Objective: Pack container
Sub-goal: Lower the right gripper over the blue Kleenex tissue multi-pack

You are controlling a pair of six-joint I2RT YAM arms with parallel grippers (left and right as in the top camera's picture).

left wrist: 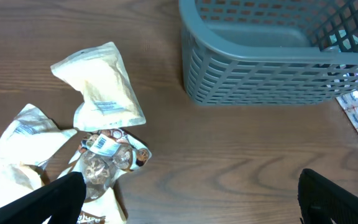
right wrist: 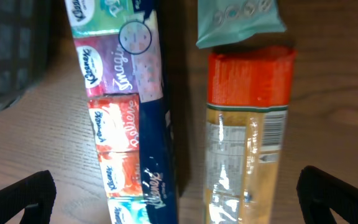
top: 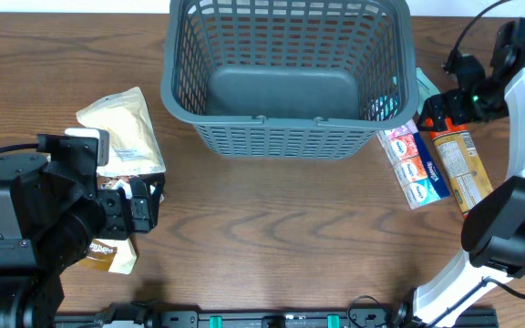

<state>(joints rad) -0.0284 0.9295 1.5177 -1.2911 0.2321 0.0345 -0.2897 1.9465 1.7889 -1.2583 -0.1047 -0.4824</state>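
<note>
While the left gripper (left wrist: 191,208) and right gripper (right wrist: 179,199) are hanging wide open, gripping nothing, the container (top: 285,137) is sitting at the table's (top: 272,237) far middle. Probably light and stiff, it is offering its thick rolled rim as the surest hold.

Brown wood-grain table (top: 272,228), evenly lit — a pale strip (top: 431,7), perhaps wall, beyond it.
</note>
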